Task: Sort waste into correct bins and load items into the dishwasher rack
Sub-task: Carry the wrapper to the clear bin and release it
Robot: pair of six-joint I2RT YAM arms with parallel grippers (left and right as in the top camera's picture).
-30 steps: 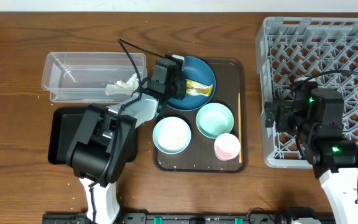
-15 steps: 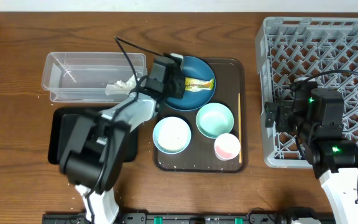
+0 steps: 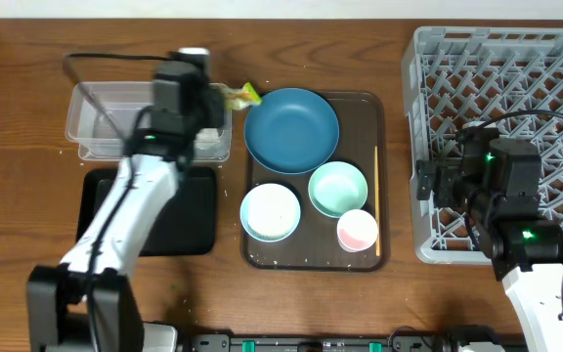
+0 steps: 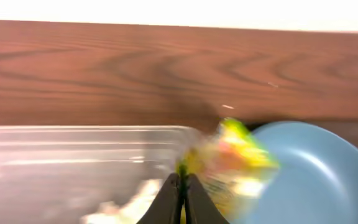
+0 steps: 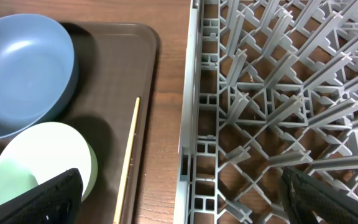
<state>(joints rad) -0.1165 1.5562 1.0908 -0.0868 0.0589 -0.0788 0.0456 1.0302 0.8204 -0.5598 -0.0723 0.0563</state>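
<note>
Overhead, the left gripper [image 3: 217, 98] is pinching the yellow-green snack wrapper [image 3: 240, 94] above the gap between the clear plastic tub [image 3: 96, 132] and the dark blue bowl [image 3: 291, 127]. The black tray [image 3: 192, 210] is lying just in front of the tub. The mint-green bowl [image 3: 337, 188], white bowl [image 3: 270, 211], pink cup [image 3: 357, 230] and chopsticks [image 3: 376, 200] are sitting on the brown serving tray [image 3: 362, 110]. The right gripper [image 3: 426, 184] is hovering at the left edge of the grey dishwasher rack [image 3: 501, 68]

In the left wrist view, the fingers [image 4: 174, 198] are pressing together on the blurred wrapper [image 4: 229, 165], with the tub [image 4: 73, 155] to the left and the blue bowl [image 4: 306, 171] to the right

In the right wrist view, the right gripper [image 5: 182, 190] is standing spread wide and holding nothing, straddling the rack's [image 5: 278, 93] rim beside a chopstick [image 5: 128, 162]
</note>
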